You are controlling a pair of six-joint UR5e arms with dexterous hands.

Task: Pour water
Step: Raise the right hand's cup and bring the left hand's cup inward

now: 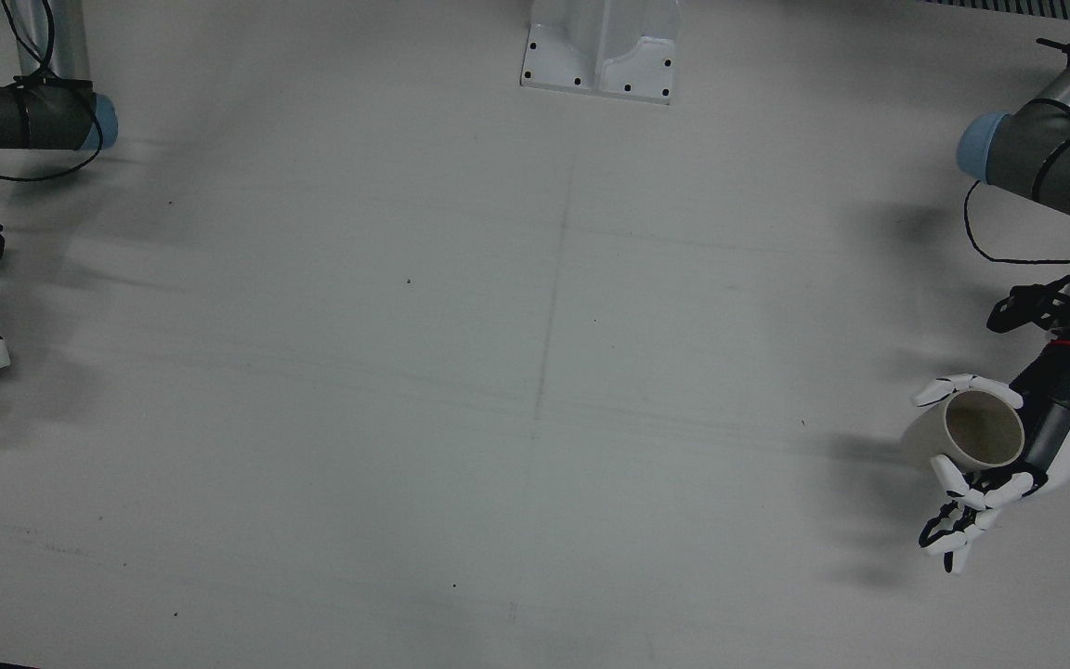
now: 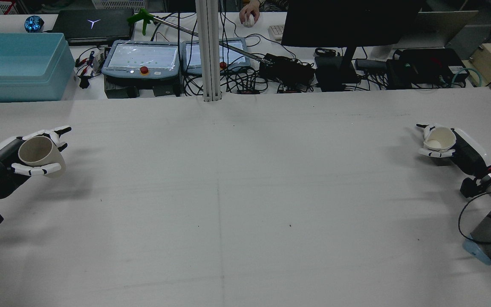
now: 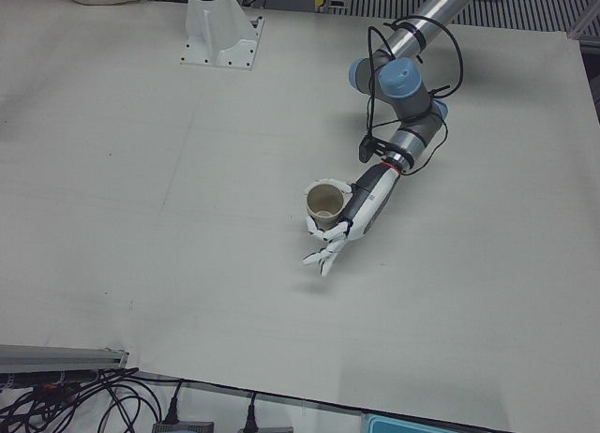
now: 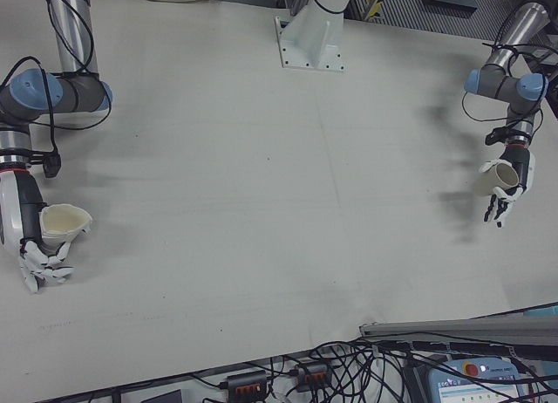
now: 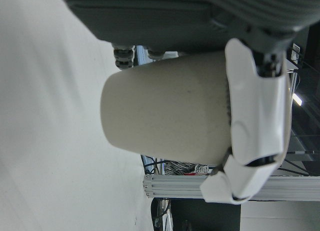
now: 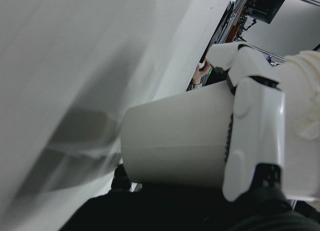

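My left hand (image 2: 2, 168) is shut on a beige cup (image 2: 41, 151), held above the white table (image 2: 245, 192) at its far left, mouth tilted slightly. It also shows in the front view (image 1: 1060, 418) with the cup (image 1: 972, 432), in the left-front view (image 3: 364, 206) and close up in the left hand view (image 5: 170, 111). My right hand (image 2: 456, 147) is shut on a white cup (image 2: 439, 138) above the table's far right. That cup also shows in the right-front view (image 4: 63, 221) and the right hand view (image 6: 175, 141). The two cups are far apart.
A white pedestal base (image 1: 602, 51) stands at the table's robot-side edge. Beyond the far edge in the rear view are a post (image 2: 208, 51), two teach pendants (image 2: 143, 57), cables, a monitor (image 2: 348, 21) and a blue bin (image 2: 17, 64).
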